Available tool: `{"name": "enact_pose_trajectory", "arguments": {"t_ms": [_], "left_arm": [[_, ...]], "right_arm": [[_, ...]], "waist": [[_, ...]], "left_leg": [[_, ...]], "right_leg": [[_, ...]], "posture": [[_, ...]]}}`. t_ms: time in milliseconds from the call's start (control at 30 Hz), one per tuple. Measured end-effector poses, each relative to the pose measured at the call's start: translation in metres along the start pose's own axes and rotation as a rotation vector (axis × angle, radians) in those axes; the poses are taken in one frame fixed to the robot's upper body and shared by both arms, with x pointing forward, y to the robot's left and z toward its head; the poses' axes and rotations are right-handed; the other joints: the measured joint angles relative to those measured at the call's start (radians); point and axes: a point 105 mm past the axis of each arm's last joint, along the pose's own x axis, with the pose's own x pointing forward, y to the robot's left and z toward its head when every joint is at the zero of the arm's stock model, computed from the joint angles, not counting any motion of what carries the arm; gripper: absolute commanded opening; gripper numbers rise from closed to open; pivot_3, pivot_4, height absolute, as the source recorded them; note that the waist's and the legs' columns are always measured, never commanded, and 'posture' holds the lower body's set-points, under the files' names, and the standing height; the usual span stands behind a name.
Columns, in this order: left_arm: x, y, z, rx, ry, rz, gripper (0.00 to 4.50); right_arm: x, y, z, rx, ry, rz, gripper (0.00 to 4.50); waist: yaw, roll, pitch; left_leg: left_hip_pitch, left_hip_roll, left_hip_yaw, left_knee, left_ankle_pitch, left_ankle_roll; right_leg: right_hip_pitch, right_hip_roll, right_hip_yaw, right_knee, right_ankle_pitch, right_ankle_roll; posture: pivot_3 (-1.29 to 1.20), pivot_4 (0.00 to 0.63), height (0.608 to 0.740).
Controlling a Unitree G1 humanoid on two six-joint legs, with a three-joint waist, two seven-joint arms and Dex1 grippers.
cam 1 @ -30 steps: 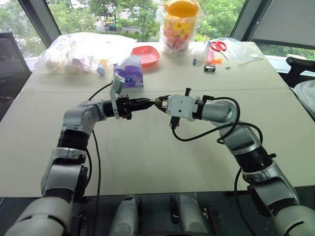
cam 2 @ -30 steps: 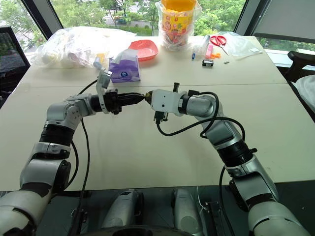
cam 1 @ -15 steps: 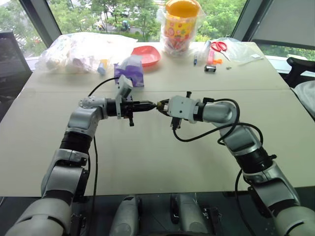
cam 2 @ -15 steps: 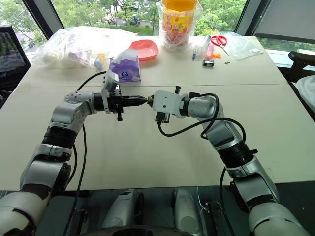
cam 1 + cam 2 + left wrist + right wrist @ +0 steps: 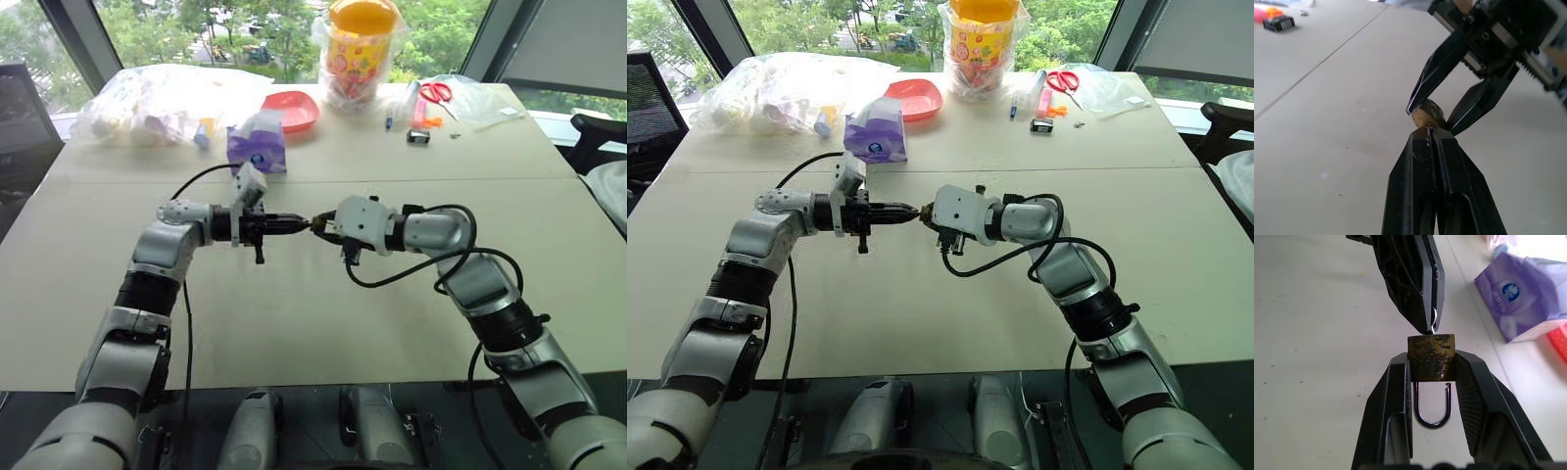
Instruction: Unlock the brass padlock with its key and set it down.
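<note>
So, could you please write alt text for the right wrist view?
The right claw grips a brass padlock by its body, with one shackle leg free. The left claw, shut on the key, meets the padlock's keyhole end above a beige table.

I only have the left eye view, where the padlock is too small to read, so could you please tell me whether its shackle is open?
Observer: Yes; one leg of the shackle stands free of the brass padlock.
Operator: Is the key in the lock?
Observer: Yes, the key enters its keyway face, pinched by the shut left end effector.
Operator: How is the lock held?
Observer: The right end effector clamps its two sides.
</note>
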Motion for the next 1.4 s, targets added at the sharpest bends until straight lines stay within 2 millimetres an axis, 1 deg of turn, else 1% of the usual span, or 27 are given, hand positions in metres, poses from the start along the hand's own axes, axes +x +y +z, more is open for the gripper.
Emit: {"name": "enact_pose_trajectory", "arguments": {"t_ms": [67,133,167,400,667,733,767,833,900,933,1133,1200,1233,1267,1367,1400], "left_arm": [[-0.004,-0.004,0.008,-0.071,-0.022,-0.016,1.36],[-0.006,-0.006,0.012,-0.076,-0.018,-0.012,2.23],[-0.005,-0.006,0.012,-0.074,-0.015,-0.007,2.58],[-0.003,-0.006,0.013,-0.075,-0.015,0.006,2.58],[0.007,-0.002,0.011,-0.087,-0.039,0.011,2.58],[0.013,-0.001,0.013,-0.097,-0.052,0.006,2.07],[0.017,0.0,0.014,-0.101,-0.056,0.002,1.89],[0.017,0.002,0.013,-0.097,-0.057,0.005,0.99],[0.017,0.003,0.01,-0.105,-0.049,0.01,0.24],[0.018,0.004,0.009,-0.112,-0.051,0.009,0.06],[0.018,0.004,0.009,-0.1,-0.047,0.01,0.06],[0.017,0.004,0.009,-0.096,-0.046,0.011,0.0],[0.017,0.005,0.008,-0.089,-0.035,0.015,0.0],[0.017,0.005,0.007,-0.088,-0.026,0.018,0.0],[0.017,0.006,0.006,-0.086,-0.022,0.024,0.0],[0.017,0.006,0.006,-0.086,-0.022,0.027,0.0]], "right_arm": [[-0.001,-0.006,0.003,-0.051,0.0,-0.026,0.71],[-0.002,-0.007,0.004,-0.074,0.0,-0.039,0.71],[-0.002,-0.008,0.004,-0.083,-0.001,-0.044,0.71],[-0.001,-0.009,0.005,-0.119,0.001,-0.057,0.71],[0.0,-0.008,0.007,-0.13,-0.005,-0.059,0.71],[0.001,-0.008,0.008,-0.13,-0.007,-0.059,0.71],[0.001,-0.008,0.009,-0.131,-0.01,-0.059,0.71],[0.001,-0.009,0.009,-0.135,-0.008,-0.06,0.71],[0.001,-0.009,0.008,-0.138,-0.001,-0.061,0.71],[0.001,-0.009,0.008,-0.141,0.002,-0.062,0.71],[0.001,-0.009,0.008,-0.142,0.005,-0.063,0.71],[0.001,-0.009,0.008,-0.14,0.006,-0.062,1.75],[0.001,-0.009,0.007,-0.133,0.01,-0.062,2.06],[0.001,-0.01,0.006,-0.128,0.014,-0.063,2.54],[0.0,-0.01,0.005,-0.126,0.021,-0.064,4.16],[-0.001,-0.011,0.004,-0.129,0.027,-0.067,4.48]], "waist": [[0.0,0.0,0.0],[0.0,0.0,0.0],[0.0,0.0,0.0],[0.001,0.0,0.0],[0.002,0.0,0.0],[0.003,0.0,0.0],[0.003,0.0,0.0],[0.002,0.0,0.0],[0.0,0.0,0.0],[0.0,0.0,0.0],[0.001,0.0,0.0],[0.001,0.0,0.0],[0.001,0.0,0.0],[0.002,0.0,0.0],[0.002,0.0,0.0],[0.002,0.0,0.0]], "left_leg": [[0.0,0.0,0.0,0.0,0.0,0.0],[0.0,0.0,0.0,0.0,0.0,0.0],[0.0,0.0,0.0,0.0,0.0,0.0],[0.0,0.0,0.0,0.0,0.0,0.0],[0.0,0.0,0.0,0.0,0.0,0.0],[0.0,0.0,0.0,0.0,0.0,0.0],[0.0,0.0,0.0,0.0,0.0,0.0],[0.0,0.0,0.0,0.0,0.0,0.0],[0.0,0.0,0.0,0.0,0.0,0.0],[0.0,0.0,0.0,0.0,0.0,0.0],[0.0,0.0,0.0,0.0,0.0,0.0],[0.0,0.0,0.0,0.0,0.0,0.0],[0.0,0.0,0.0,0.0,0.0,0.0],[0.0,0.0,0.0,0.0,0.0,0.0],[0.0,0.0,0.0,0.0,0.0,0.0],[0.0,0.0,0.0,0.0,0.0,0.0]], "right_leg": [[0.0,0.0,0.0,0.0,0.0,0.0],[0.0,0.0,0.0,0.0,0.0,0.0],[0.0,0.0,0.0,0.0,0.0,0.0],[0.0,0.0,0.0,0.0,0.0,0.0],[0.0,0.0,0.0,0.0,0.0,0.0],[0.0,0.0,0.0,0.0,0.0,0.0],[0.0,0.0,0.0,0.0,0.0,0.0],[0.0,0.0,0.0,0.0,0.0,0.0],[0.0,0.0,0.0,0.0,0.0,0.0],[0.0,0.0,0.0,0.0,0.0,0.0],[0.0,0.0,0.0,0.0,0.0,0.0],[0.0,0.0,0.0,0.0,0.0,0.0],[0.0,0.0,0.0,0.0,0.0,0.0],[0.0,0.0,0.0,0.0,0.0,0.0],[0.0,0.0,0.0,0.0,0.0,0.0],[0.0,0.0,0.0,0.0,0.0,0.0]], "posture": [[0.0,0.15,0.74],[0.0,0.15,0.74],[0.0,0.15,0.74],[0.0,0.15,0.74],[0.0,0.15,0.74],[0.0,0.15,0.74],[0.0,0.15,0.74],[0.0,0.15,0.74],[0.0,0.15,0.74],[0.0,0.15,0.74],[0.0,0.15,0.74],[0.0,0.15,0.74],[0.0,0.15,0.74],[0.0,0.15,0.74],[0.0,0.15,0.74],[0.0,0.15,0.74]]}}
